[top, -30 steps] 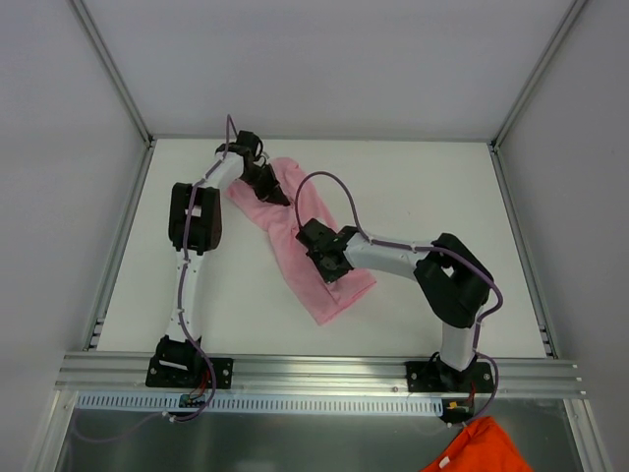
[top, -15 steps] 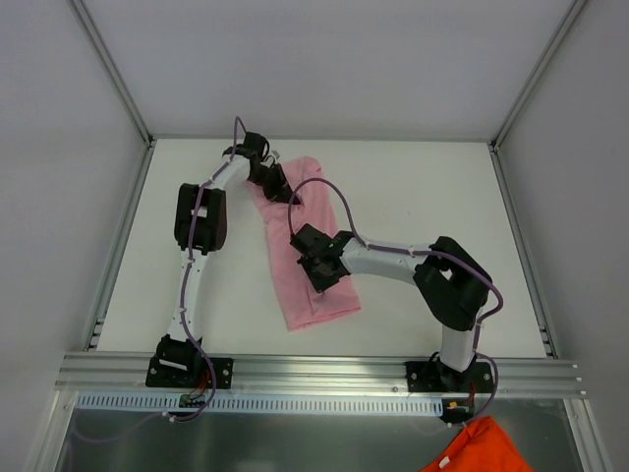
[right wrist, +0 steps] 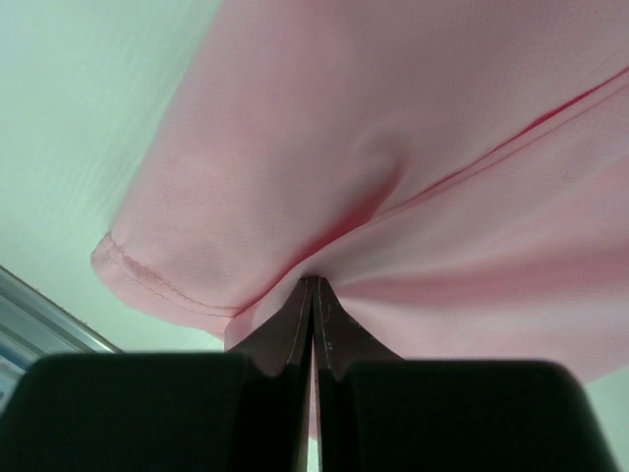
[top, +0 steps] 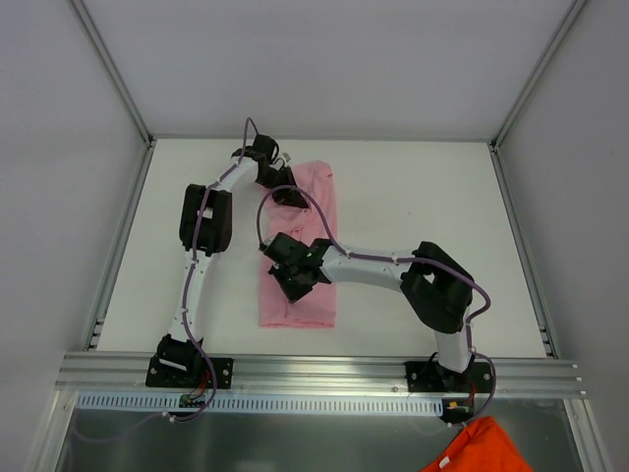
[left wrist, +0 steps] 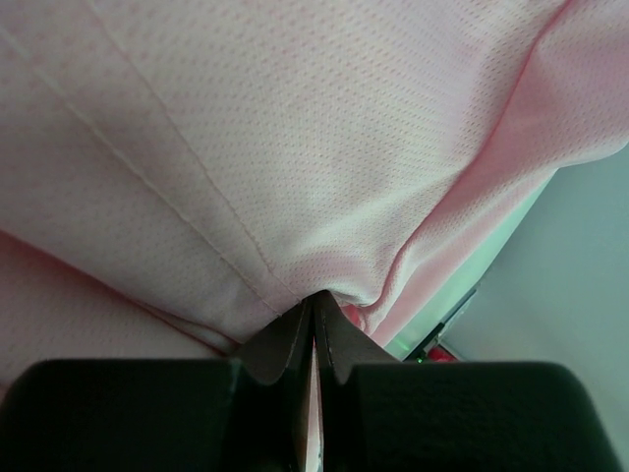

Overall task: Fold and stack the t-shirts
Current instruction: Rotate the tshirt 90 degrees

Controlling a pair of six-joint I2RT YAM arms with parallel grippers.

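Note:
A light pink t-shirt (top: 307, 295) lies as a long folded strip on the white table (top: 432, 197), running from the far middle toward the near edge. My left gripper (top: 285, 195) is shut on the t-shirt's far end; in the left wrist view the pink fabric (left wrist: 295, 147) is pinched between the closed fingertips of the left gripper (left wrist: 314, 300). My right gripper (top: 295, 278) is shut on the strip's left edge close to its near end. In the right wrist view a hemmed corner (right wrist: 157, 280) hangs left of the right gripper (right wrist: 314, 283).
An orange cloth (top: 479, 448) lies below the table's near rail at bottom right. Metal frame rails (top: 123, 236) border the table at left, right and front. Purple cables loop over the shirt from the right arm (top: 393, 265).
Both arms swung the t-shirt straighter: the strip turned from a diagonal to nearly straight front-to-back, and its near end shifted left. Both grips stayed shut.

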